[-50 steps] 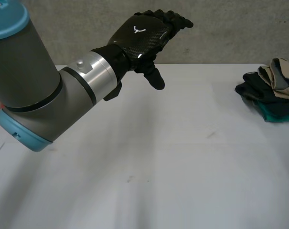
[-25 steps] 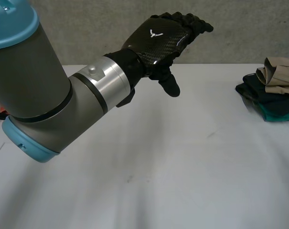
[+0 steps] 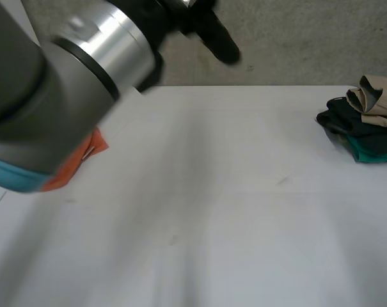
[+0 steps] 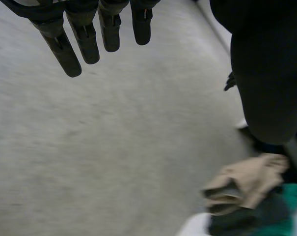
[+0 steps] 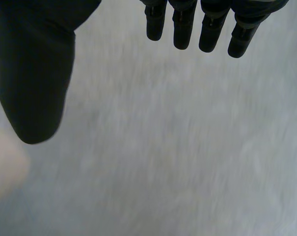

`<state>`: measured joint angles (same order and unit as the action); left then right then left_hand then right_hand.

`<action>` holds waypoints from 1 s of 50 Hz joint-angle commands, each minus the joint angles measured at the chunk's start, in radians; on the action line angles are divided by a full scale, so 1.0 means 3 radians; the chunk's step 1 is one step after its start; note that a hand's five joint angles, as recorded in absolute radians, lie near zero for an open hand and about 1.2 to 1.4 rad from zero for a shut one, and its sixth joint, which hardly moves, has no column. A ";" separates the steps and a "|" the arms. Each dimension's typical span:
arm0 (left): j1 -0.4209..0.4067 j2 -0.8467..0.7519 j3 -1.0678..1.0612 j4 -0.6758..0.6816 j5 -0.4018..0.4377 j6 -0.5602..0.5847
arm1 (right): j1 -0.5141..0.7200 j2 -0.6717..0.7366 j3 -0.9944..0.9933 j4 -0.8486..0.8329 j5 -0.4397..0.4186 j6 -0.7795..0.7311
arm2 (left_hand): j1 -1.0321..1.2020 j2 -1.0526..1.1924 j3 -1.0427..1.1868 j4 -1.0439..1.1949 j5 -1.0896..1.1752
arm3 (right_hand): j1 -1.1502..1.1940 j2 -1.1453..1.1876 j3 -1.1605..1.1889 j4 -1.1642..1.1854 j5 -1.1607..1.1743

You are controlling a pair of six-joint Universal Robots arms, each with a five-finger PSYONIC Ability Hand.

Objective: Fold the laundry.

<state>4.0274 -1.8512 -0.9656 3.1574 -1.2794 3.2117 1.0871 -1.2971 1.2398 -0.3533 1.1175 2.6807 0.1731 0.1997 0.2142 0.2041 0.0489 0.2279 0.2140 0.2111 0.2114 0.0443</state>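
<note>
Laundry [image 3: 366, 121] lies heaped at the counter's [image 3: 231, 211] right edge, close to the far right corner. A beige piece is on top, dark pieces are under it and a teal piece is at the bottom. An orange cloth [image 3: 84, 153] lies near the left edge, partly hidden behind the left arm [image 3: 46, 96].

The left arm reaches up across the near left of the head view. Its left hand [image 3: 215, 38] is raised above the counter's far edge, in front of the grey wall [image 3: 295, 38], well apart from both cloths. In the left wrist view its fingers [image 4: 84, 34] are straight and side by side, and the thumb stands wide of them. Nothing is between fingers and thumb, and the hand touches nothing. Past the thumb, the same laundry shows on the counter, with the beige piece uppermost and dark and teal beneath.

In the right wrist view the right hand [image 5: 35, 73] is likewise spread. Its fingers [image 5: 207, 24] are straight and set apart from the thumb, and they hold nothing. They hang above a pale grey surface too blurred to tell what it is.
</note>
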 commanded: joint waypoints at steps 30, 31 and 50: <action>0.2748 -0.2225 -0.0023 0.0816 0.0051 0.2395 | 0.2681 0.0049 0.2254 -0.0648 0.0146 -0.1204 | 0.0005 -0.0084 -0.0132 -0.0098 -0.0163 | -0.0178 -0.0132 -0.0122 -0.0123 -0.0148; 0.2759 -0.2281 0.0007 0.0837 0.0097 0.2379 | 0.2676 0.0049 0.2284 -0.0648 0.0141 -0.1204 | 0.0027 -0.0062 -0.0110 -0.0076 -0.0141 | -0.0178 -0.0132 -0.0122 -0.0123 -0.0148; 0.2503 -0.1674 -0.0176 0.1159 0.0015 0.1506 | 0.2528 -0.0002 0.2346 -0.0653 0.0141 -0.1199 | 0.4077 0.3988 0.3940 0.3974 0.3909 | -0.0178 -0.0132 -0.0122 -0.0123 -0.0148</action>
<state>4.8113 -2.5495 -0.9029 3.4920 -1.2432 3.7972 1.8604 -1.2858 1.9393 -0.5481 1.1605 2.3210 1.1585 1.1932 1.1864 1.1953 0.9817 0.2279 0.2140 0.2111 0.2113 0.0442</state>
